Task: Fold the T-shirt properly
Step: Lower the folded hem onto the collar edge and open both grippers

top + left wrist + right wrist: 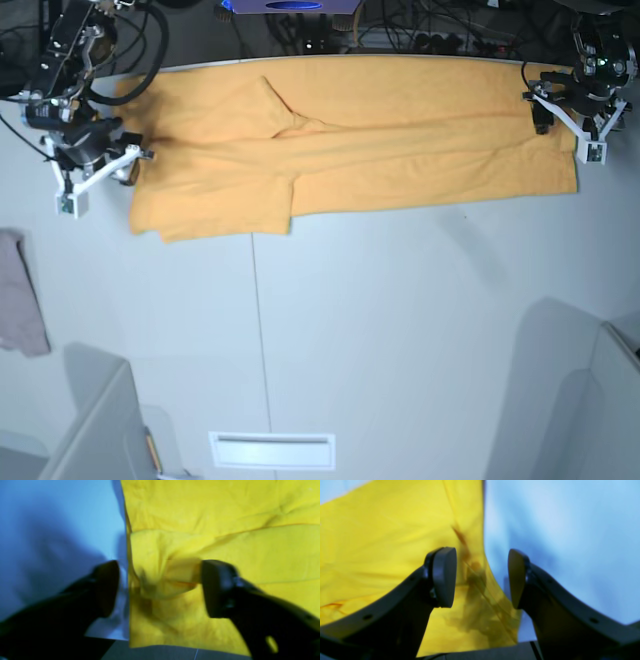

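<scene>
The T-shirt (350,150) is lying stretched in a long band across the far part of the white table (400,340), already doubled lengthwise, with one sleeve area making a wider flap at the base view's left end. Both arms are sitting at opposite ends of it. The left tool (160,585) is standing released, its two dark pads spread wide over a puckered fold at the shirt's edge, with nothing pinched between them. The right tool (482,577) is likewise standing released, its pads straddling the hem where yellow cloth is meeting bare table, gripping nothing. Judging from this, a lengthwise fold has been let go of, and the step is calling for a clean grasp: each tool should be moving in and closing on its end of the shirt with no pad dragging the cloth and spoiling the crease. The bunched pucker under the left tool is looking like the weak spot; it may be needing smoothing before any crosswise fold. A pinkish cloth (20,295) is lying well apart at the table's edge.
</scene>
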Tool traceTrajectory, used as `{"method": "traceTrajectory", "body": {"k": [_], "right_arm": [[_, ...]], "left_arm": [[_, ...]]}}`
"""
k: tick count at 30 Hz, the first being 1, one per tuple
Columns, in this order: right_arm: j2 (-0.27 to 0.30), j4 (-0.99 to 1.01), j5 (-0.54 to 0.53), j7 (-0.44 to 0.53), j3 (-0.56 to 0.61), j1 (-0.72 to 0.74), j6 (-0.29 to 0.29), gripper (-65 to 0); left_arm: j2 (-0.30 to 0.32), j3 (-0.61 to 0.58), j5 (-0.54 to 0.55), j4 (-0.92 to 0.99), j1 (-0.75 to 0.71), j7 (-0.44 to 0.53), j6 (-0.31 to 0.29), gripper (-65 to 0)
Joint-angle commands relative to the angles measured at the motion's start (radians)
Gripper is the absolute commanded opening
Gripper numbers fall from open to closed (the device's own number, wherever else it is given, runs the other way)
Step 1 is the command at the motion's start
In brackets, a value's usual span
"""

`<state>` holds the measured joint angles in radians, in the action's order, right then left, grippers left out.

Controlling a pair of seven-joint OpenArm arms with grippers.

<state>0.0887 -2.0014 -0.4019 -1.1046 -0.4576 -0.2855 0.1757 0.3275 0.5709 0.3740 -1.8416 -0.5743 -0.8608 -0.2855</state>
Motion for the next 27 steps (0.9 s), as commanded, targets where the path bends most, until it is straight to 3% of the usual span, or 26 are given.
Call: {"method": "traceTrajectory", "body": {"k": [1,5,9,15,23,25,27], "right_arm": [[0.009,-0.011,-0.021,0.007,0.013,0.013,0.002,-34.5],[0.006,-0.005,-0.041,0.005,0.072,0.045,-0.002,-33.8],[0.006,0.060,-0.039,-0.007,0.078,0.093,-0.011,-33.8],[0.009,0.143,-0.039,-0.009,0.078,0.121,-0.084,-33.8],[0.009,0.222,-0.039,-0.002,0.085,0.133,-0.087,-34.5],[0.009,0.222,-0.041,-0.002,0.085,0.133,-0.084,-38.1],[0.009,0.221,-0.045,-0.002,0.082,0.133,-0.083,-50.0]], "left_arm": [[0.015,0.011,0.006,-0.034,-0.002,0.018,0.006,-9.4],[0.012,0.011,0.009,-0.059,-0.003,0.018,0.006,-5.3],[0.012,0.011,0.009,-0.059,-0.003,0.018,0.006,-5.4],[0.012,0.011,0.007,-0.053,-0.003,0.018,0.006,-5.4],[0.012,0.011,0.007,-0.053,-0.003,0.018,0.006,-5.4],[0.012,0.011,0.004,-0.051,-0.003,0.018,0.006,-5.4],[0.012,0.011,0.003,-0.050,-0.003,0.018,0.006,-5.4]]}}
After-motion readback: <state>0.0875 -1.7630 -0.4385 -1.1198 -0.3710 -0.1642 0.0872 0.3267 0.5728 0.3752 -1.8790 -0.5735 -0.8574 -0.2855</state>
